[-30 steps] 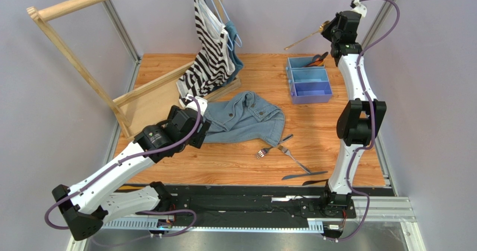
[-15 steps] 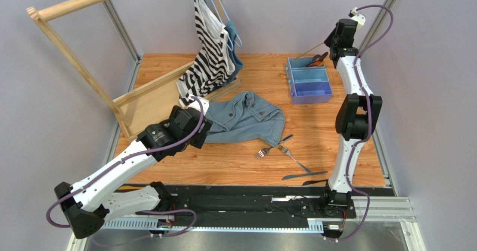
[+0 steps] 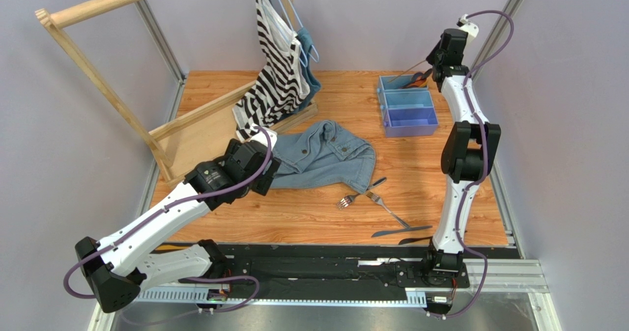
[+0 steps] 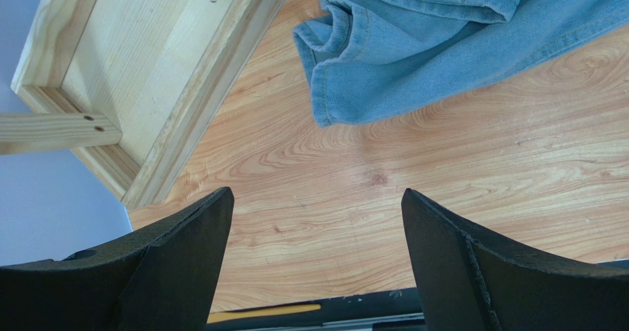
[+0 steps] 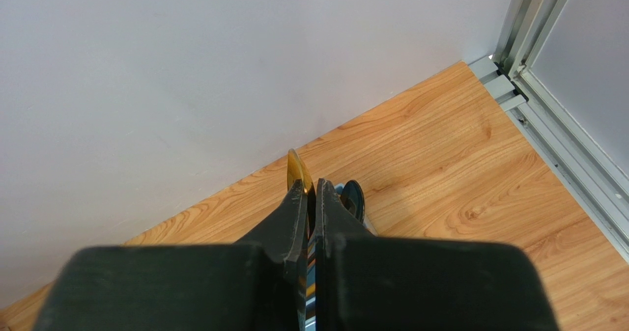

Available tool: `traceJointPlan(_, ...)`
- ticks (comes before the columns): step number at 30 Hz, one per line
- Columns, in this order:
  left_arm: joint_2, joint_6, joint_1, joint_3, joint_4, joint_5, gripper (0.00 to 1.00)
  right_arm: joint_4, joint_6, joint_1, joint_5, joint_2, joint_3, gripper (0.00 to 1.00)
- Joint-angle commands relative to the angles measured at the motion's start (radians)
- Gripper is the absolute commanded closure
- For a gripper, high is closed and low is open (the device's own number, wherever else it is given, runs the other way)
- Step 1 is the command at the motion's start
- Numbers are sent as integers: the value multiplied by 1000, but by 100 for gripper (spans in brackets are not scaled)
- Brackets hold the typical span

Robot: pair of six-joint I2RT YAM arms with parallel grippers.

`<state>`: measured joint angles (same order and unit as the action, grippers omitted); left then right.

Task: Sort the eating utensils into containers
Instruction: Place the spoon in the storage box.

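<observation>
My right gripper [image 3: 431, 60] [image 5: 311, 187] is shut on a gold spoon [image 5: 299, 172], held low over the far compartment of the light blue tray [image 3: 410, 130]. The spoon's handle [image 3: 410, 72] slants down into that compartment, where other utensils [image 3: 421, 76] lie. A dark spoon bowl [image 5: 353, 198] shows just beyond my fingers. Two silver forks [image 3: 353, 197] [image 3: 385, 206] and a dark knife [image 3: 402, 231] lie on the table in front of the right arm's base. My left gripper [image 3: 258, 175] [image 4: 317, 195] hangs open over bare wood with nothing between its fingers.
A denim garment [image 3: 325, 154] [image 4: 443, 36] lies mid-table, right beside my left gripper. A wooden rack [image 3: 111, 88] [image 4: 207, 95] leans at the left, with a striped top [image 3: 277, 66] on hangers behind. Walls and metal posts [image 5: 531, 21] close in at the far right corner.
My right gripper has come down and back toward the tray's far compartment, tipping the gold spoon's handle down into it. The left arm has barely shifted.
</observation>
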<state>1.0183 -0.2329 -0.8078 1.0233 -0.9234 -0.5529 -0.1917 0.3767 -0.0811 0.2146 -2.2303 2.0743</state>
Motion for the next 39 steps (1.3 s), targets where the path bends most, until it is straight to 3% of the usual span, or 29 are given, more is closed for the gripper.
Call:
traceJointPlan(1, 0, 15, 5, -2, 17, 8, 7, 77, 18, 4, 0, -22, -22, 100)
traceJointPlan(15, 12, 20, 6, -3, 18, 25, 7, 120, 16, 38, -46, -11, -148, 98)
traceJointPlan(21, 25, 18, 5, -2, 15, 28, 7, 104, 16, 40, -66, -15, -166, 88)
traceJointPlan(28, 25, 18, 6, -2, 15, 25, 7, 100, 27, 40, -46, 9, -200, 68)
traceJointPlan(39, 26, 17, 6, -3, 15, 22, 7, 138, 40, 38, -67, 84, -250, 51)
